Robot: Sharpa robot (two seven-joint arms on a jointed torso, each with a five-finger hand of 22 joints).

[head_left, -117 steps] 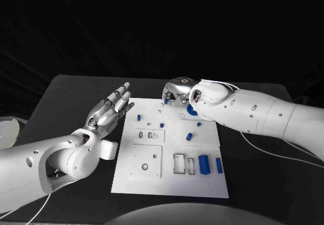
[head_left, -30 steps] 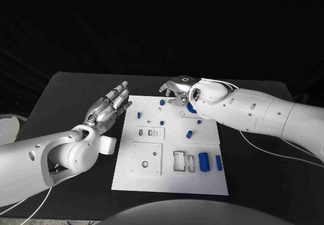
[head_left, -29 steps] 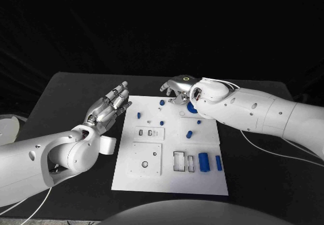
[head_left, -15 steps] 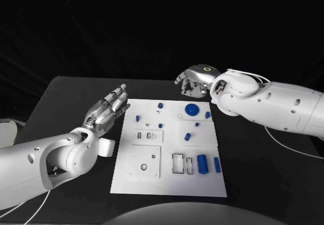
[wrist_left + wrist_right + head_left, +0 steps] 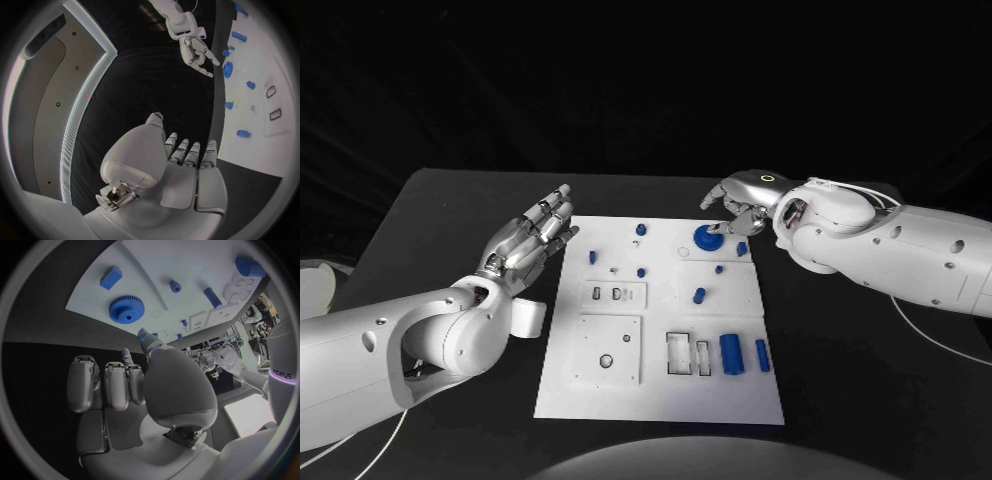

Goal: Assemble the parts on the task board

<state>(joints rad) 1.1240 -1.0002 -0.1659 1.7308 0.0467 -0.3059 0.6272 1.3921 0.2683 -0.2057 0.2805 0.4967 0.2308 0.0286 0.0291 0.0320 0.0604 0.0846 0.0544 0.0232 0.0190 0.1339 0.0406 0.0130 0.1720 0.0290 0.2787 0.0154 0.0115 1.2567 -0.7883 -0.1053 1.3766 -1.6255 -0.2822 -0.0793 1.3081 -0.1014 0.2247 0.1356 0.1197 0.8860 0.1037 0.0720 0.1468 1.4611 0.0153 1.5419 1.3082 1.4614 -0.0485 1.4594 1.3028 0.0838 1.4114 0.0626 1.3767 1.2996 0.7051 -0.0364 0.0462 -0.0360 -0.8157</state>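
The left hand [image 5: 528, 238] hovers beside the task board's [image 5: 661, 400] left edge, fingers spread and holding nothing, with bare black table [image 5: 430, 230] around it. On the board's far right corner lies the blue gear [image 5: 710, 236]. The right hand [image 5: 744, 200], fingers loosely curled and empty, hangs just over the gear; grasping it looks like the next step, with free room beyond that edge.

R hand [image 5: 744, 200] hovers by blue gear [image 5: 708, 236] on task board [image 5: 661, 400]; L hand [image 5: 531, 236] open beside board.
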